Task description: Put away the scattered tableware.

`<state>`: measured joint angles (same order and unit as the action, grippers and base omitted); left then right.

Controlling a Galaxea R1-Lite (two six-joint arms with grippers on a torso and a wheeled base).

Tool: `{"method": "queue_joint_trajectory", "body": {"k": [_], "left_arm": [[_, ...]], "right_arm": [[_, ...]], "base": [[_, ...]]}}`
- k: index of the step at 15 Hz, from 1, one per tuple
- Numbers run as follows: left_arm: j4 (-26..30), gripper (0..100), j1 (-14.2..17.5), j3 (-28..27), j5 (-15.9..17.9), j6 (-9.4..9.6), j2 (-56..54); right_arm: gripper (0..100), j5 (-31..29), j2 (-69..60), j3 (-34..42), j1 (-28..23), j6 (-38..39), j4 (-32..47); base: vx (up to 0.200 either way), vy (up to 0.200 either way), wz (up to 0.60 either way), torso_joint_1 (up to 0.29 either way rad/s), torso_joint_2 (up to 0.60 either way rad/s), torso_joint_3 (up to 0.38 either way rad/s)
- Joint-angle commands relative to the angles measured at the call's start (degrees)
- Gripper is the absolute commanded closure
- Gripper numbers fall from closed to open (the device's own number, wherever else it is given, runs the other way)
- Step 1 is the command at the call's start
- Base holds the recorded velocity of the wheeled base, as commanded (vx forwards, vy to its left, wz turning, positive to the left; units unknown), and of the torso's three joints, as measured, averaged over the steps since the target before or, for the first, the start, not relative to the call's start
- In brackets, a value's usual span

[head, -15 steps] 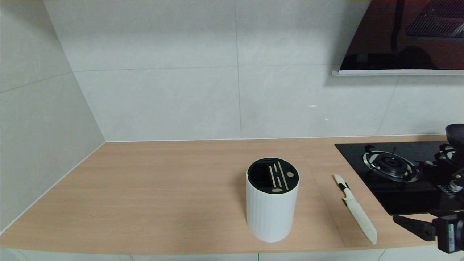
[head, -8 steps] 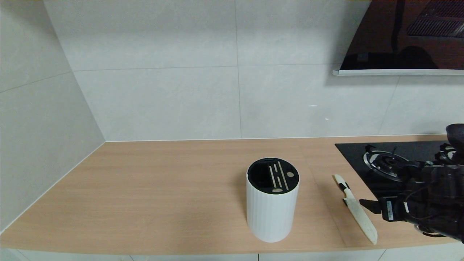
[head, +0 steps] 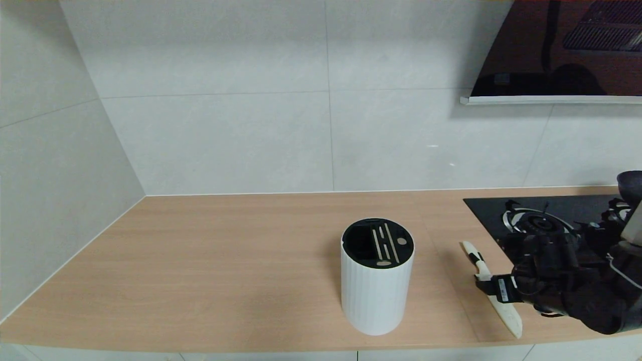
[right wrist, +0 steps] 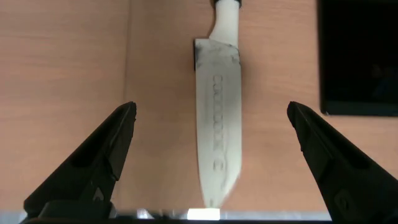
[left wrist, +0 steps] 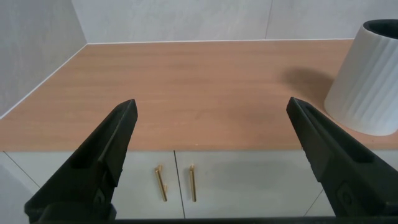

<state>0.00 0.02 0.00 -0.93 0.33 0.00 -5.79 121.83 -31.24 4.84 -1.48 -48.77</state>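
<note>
A cream knife (head: 509, 317) with a black-banded handle lies flat on the wooden counter (head: 241, 271), between a white ribbed holder (head: 376, 296) with a black slotted top and the stove. My right gripper (head: 494, 292) hovers open just above the knife's blade. In the right wrist view the blade (right wrist: 217, 118) lies lengthwise between the two spread fingers (right wrist: 93, 168), untouched. My left gripper (left wrist: 211, 106) is open and holds nothing, off the counter's front edge, with the holder (left wrist: 367, 81) off to one side.
A black gas hob (head: 546, 225) with burner rings takes up the counter's right end, under a dark range hood (head: 556, 50). Tiled walls close off the back and left. Cabinet doors with gold handles (left wrist: 161, 183) sit below the counter's front edge.
My right arm has swung left from the counter's front right corner to above the knife's blade. The knife and the holder have stayed put.
</note>
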Motion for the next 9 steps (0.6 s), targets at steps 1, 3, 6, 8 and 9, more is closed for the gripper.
{"method": "queue_joint_trajectory", "body": {"k": [1,3,6,8,9], "left_arm": [[0.0,0,0.1,0.0,0.0,-0.07,0.1],[0.0,0,0.1,0.0,0.0,-0.07,0.1],[0.0,0,0.1,0.0,0.0,0.02,0.1],[0.0,0,0.0,0.0,0.0,0.02,0.0],[0.0,0,0.1,0.0,0.0,0.02,0.1]], "right_arm": [[0,-0.1,5.7,-3.1,0.2,0.0,-0.3],[0,-0.2,8.1,-3.6,0.6,-0.1,-4.1],[0,-0.3,11.3,-6.3,0.6,-0.1,-6.8],[0,-0.2,12.1,-7.6,-0.2,0.0,-6.9],[0,-0.2,12.6,-8.1,-0.8,0.0,-6.9]], "base": [[0.000,0.000,0.00,0.000,0.00,0.000],[0.000,0.000,0.00,0.000,0.00,0.000],[0.000,0.000,0.00,0.000,0.00,0.000],[0.000,0.000,0.00,0.000,0.00,0.000],[0.000,0.000,0.00,0.000,0.00,0.000]]}}
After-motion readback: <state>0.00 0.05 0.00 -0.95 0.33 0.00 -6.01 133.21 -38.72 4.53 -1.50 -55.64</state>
